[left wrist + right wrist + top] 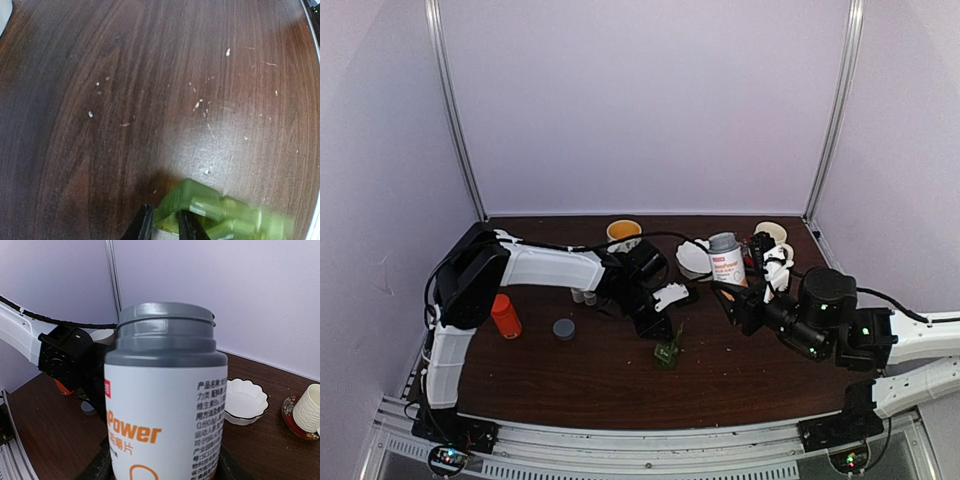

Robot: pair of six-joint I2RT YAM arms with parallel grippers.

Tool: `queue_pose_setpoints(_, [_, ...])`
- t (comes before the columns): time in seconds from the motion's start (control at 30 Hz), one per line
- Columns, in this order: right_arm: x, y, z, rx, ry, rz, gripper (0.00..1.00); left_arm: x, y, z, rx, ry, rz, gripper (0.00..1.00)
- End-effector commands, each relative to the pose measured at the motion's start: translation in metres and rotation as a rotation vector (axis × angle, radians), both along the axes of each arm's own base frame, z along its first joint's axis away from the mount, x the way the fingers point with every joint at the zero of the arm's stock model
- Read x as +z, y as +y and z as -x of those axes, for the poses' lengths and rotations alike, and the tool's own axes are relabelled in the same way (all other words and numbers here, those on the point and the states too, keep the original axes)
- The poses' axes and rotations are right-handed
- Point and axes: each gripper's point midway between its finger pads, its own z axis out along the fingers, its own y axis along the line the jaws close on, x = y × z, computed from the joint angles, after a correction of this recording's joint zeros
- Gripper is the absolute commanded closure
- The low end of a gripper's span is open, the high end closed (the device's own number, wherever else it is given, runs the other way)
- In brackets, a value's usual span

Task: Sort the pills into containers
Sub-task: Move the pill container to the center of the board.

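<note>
- My left gripper (164,226) is low over the table (125,60), right at the green pill box (200,200).
- Its 2 fingers (143,226) stand on each side of 1 corner of the box. I cannot tell if they pinch it tight.
- The box sits near the middle of the table, in front of my arms. It is blurry, so I cannot see if any pills are inside.
- My right gripper (732,290) is pressed on the white bottle (165,405) and holds it up. The bottle's gray lid (167,327) is off.
- Small white bits (197,105) lie on the table. They are too small for me to tell if they are pills.
- I think the job is near its start: no pill looks sorted. I think the pills must be put in the box.
</note>
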Motion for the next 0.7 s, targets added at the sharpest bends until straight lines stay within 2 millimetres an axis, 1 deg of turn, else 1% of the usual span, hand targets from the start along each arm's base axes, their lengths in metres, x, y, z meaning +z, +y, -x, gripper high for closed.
queue_pose_setpoints(0.0, [0.015,0.000,-0.003,-0.010,-0.020,-0.038,1.00,-0.007,0.002,-0.001,-0.013,-0.024,-0.037,0.80])
queue_pose_setpoints(0.07, [0.015,0.000,-0.003,-0.010,-0.020,-0.038,1.00,-0.007,0.004,-0.003,-0.001,-0.031,-0.056,0.81])
queue_pose_setpoints(0.13, [0.015,0.000,-0.003,-0.011,-0.020,-0.037,1.00,-0.002,0.006,-0.005,0.018,-0.043,-0.063,0.81])
queue_pose_setpoints(0.27, [0.013,0.000,-0.003,-0.011,-0.018,-0.035,1.00,0.015,0.009,-0.008,0.063,-0.060,-0.051,0.77])
queue_pose_setpoints(0.4, [0.013,0.000,-0.003,-0.010,-0.017,-0.040,1.00,0.031,0.004,-0.003,0.058,-0.077,-0.007,0.75])
queue_pose_setpoints(0.5, [0.014,0.001,-0.002,-0.005,-0.017,-0.040,1.00,0.032,-0.001,-0.007,0.067,-0.084,-0.002,0.75])
queue_pose_setpoints(0.67, [0.015,-0.002,-0.002,-0.007,-0.018,-0.041,1.00,0.027,0.000,-0.016,0.120,-0.080,-0.048,0.75])
